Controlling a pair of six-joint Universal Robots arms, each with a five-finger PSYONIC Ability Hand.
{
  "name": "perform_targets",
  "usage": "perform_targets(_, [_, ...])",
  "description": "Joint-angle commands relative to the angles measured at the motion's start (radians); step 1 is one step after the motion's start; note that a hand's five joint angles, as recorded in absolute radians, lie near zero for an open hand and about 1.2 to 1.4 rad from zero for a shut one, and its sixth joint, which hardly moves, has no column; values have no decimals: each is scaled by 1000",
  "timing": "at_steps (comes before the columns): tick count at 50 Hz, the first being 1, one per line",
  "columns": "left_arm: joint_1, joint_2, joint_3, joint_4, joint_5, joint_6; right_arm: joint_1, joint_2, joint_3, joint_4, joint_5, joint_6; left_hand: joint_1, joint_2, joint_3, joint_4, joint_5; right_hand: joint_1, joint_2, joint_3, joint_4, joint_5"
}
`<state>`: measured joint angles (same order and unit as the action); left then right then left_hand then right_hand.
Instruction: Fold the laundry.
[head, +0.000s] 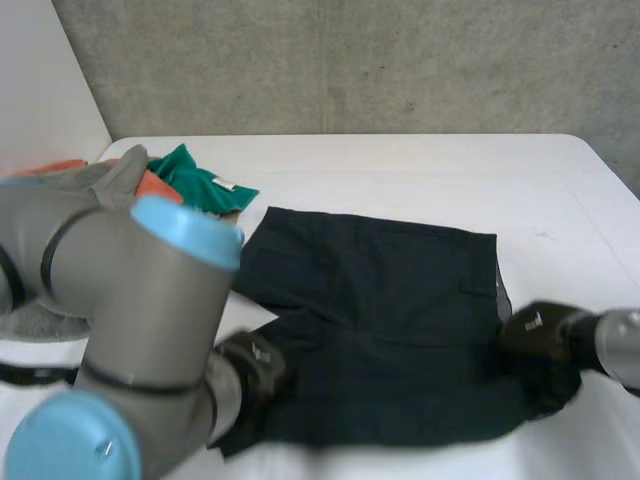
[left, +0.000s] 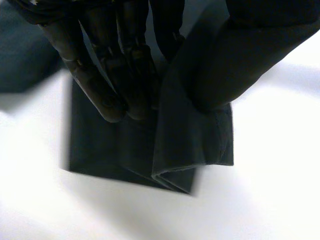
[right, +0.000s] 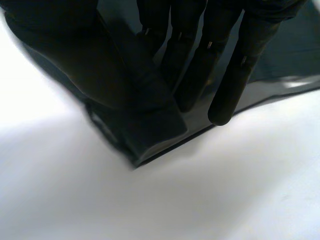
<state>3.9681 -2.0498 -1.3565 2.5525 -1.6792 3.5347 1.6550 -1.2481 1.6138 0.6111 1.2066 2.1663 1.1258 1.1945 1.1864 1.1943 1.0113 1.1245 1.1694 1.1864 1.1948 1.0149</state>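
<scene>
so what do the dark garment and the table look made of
The dark garment looks like thin woven cloth, matte navy or black: it lies in soft creases and shows stacked folded layers beside the left hand. The table looks hard, smooth and white, perhaps laminate or painted board; which one the look leaves open.

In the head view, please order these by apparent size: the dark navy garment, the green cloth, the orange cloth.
1. the dark navy garment, spread flat, clearly largest.
2. the crumpled green cloth.
3. the orange cloth, smallest as seen, but partly hidden, so unsure.
</scene>
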Motion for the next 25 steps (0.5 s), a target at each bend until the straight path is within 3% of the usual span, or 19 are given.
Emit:
perform_targets(1, [97, -148, 372, 107, -63, 18, 86, 116, -175, -293, 68, 357, 271, 202, 210, 202, 210, 272, 227, 210, 201, 207])
perform_targets(8, [161, -428, 819, 231, -10, 99, 138, 205, -245, -655, 230, 523, 271, 202, 210, 202, 210, 272, 227, 210, 201, 207])
perform_targets(15, [181, -717, 1164, 258, 50, 165, 200, 387, -310, -1011, 286, 466, 271, 202, 210, 202, 210, 272, 227, 210, 201, 207])
perform_targets(17, [175, -773, 1232, 261, 56, 165, 216, 475, -366, -1083, 304, 396, -726, -795, -787, -794, -786, -883, -928, -945, -953, -948])
perform_targets(18, [169, -782, 1241, 262, 55, 165, 224, 501, -389, -1082, 320, 364, -951, -1020, -1012, -1020, -1011, -950, -995, -1012, -1020, -1015])
perform_targets(21, [157, -771, 1234, 279, 36, 159, 230, 541, -443, -1048, 361, 296, -951, -1020, -1012, -1020, -1011, -950, -995, -1012, -1020, -1015])
perform_targets(25, [166, -689, 1142, 314, -14, 130, 220, 489, -440, -943, 328, 387, -951, -1020, -1012, -1020, -1011, -950, -995, -1012, -1020, -1015])
